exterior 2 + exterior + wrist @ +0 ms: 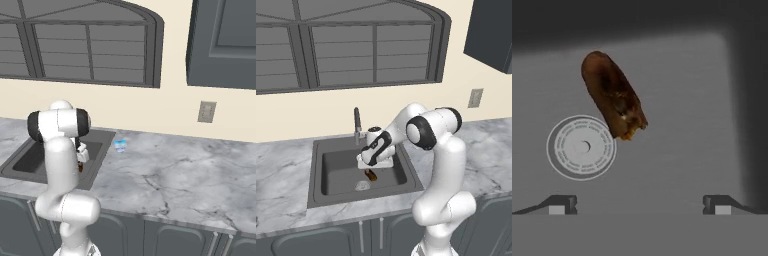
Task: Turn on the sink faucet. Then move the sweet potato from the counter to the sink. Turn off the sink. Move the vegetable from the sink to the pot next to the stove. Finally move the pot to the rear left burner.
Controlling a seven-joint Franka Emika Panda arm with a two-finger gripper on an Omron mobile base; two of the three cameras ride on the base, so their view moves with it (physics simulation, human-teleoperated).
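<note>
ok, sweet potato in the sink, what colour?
Dark reddish brown, with an orange patch at one end; the sweet potato shows best in the hand view.

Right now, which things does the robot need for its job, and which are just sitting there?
For the job:
sweet potato, lying in the sink
sink
faucet
hand, open above the sweet potato

Just there:
drain
small blue thing on the counter
wall outlet
window

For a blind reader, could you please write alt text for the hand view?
A brown sweet potato lies on the grey floor of the sink, its lower end beside the round drain. The open gripper hangs above it, holding nothing.
</note>
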